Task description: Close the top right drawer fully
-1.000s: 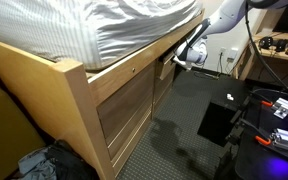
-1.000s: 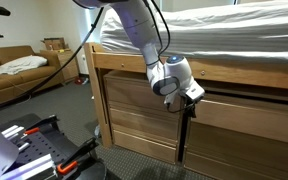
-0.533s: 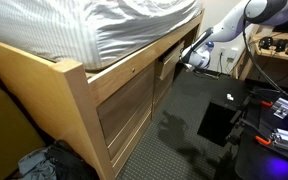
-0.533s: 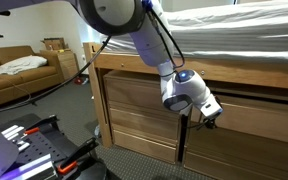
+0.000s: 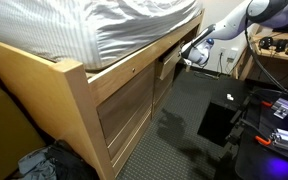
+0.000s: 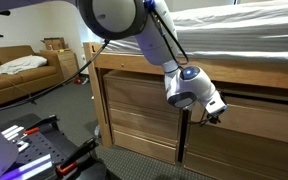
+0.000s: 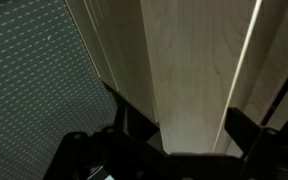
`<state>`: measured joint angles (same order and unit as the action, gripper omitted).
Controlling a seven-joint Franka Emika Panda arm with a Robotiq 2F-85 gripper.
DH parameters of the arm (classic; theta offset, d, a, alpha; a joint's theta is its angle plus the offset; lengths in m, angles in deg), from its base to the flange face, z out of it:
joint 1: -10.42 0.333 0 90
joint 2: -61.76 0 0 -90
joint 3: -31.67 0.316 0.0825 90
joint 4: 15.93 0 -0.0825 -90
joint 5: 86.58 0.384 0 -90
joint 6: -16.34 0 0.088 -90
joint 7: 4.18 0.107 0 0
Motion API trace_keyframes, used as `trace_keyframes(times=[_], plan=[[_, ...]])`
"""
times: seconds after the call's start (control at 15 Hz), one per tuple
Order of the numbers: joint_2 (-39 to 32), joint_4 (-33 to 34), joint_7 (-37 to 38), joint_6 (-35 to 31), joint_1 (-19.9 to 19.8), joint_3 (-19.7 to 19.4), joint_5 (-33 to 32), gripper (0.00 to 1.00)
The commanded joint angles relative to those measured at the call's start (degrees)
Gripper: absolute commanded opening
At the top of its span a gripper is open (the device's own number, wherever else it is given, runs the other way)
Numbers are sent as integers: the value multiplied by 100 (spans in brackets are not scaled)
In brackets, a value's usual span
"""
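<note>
Bed frame (image 5: 79, 90): light wood, fills most of both exterior views, with a grey striped mattress (image 5: 104, 25) on top and tall panel fronts below the rail. Grey carpet floor (image 5: 184, 110) runs along its side; open room there for the arm.

Arm (image 6: 149, 40): white, reaches down from above along the frame face.

Top right drawer (image 5: 167, 66): shallow, pale oak colour, flat plain front, directly under the bed rail at the far end of the frame in an exterior view. It stands out a little from the frame face, a dark gap showing at its side. In the wrist view its front (image 7: 189, 60) fills much of the picture, beside grey carpet on the left, with vertical grain, stepped wood edges on the left and a bright seam on the right.

Hand (image 5: 189, 60): right at the drawer front. In an exterior view the hand (image 6: 216, 113) sits beside a dark vertical gap between panels. In the wrist view the hand (image 7: 184, 130) has its fingers (image 7: 131, 118) spread apart, bare wood between them. I cannot tell whether they touch the front.

Around: a black mat (image 5: 216, 120) on the carpet, well clear of the drawer; a brown sofa (image 6: 14, 75) in the background; a heap of clothes (image 5: 44, 165) by the near bedpost.
</note>
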<state>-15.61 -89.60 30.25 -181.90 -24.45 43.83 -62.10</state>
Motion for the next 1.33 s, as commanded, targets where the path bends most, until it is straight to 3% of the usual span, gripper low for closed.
trace_keyframes(times=[0.0, 0.2, 0.27, 0.47, 0.53, 0.73, 0.93, 1.0, 1.27], plan=[[-492, 484, -455, 246, -837, 1231, -1450, 100], [-1122, 663, -919, 662, -1725, 2467, -3038, 100], [-772, -267, -1066, 576, -2312, 2885, -3566, 100], [-877, -1136, -2147, 1146, -3478, 3807, -3943, 100], [-869, -450, -2003, 826, -2699, 3338, -3270, 100], [-830, -932, -2474, 1101, -3337, 3734, -3398, 100], [-832, -1014, -2492, 1107, -3341, 3745, -3405, 100], [-837, -908, -2449, 898, -3143, 3612, -3244, 100], [-837, -369, -2345, 1196, -2263, 3375, -2477, 100]])
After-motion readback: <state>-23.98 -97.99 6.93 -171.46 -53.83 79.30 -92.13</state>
